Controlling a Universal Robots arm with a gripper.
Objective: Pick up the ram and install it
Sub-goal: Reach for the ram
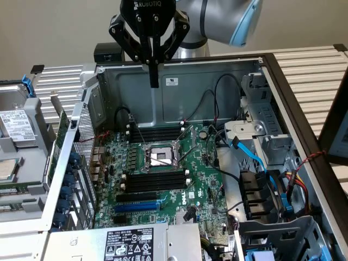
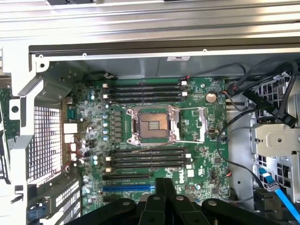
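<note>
Plain beige wall behind, evenly lit, without hard shadows. A pale ribbed table extends toward both sides of the exterior view. A dark-framed panel rises at the exterior view's right edge.

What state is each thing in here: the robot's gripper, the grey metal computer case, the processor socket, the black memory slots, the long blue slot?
Black robot gripper: shut, nothing seen in it, raised above the case.
Grey metal computer case: open, side panel off.
Square silver processor socket: uncovered, no cooler.
Long black plastic memory slots: look empty.
Long blue slot: empty.
</note>
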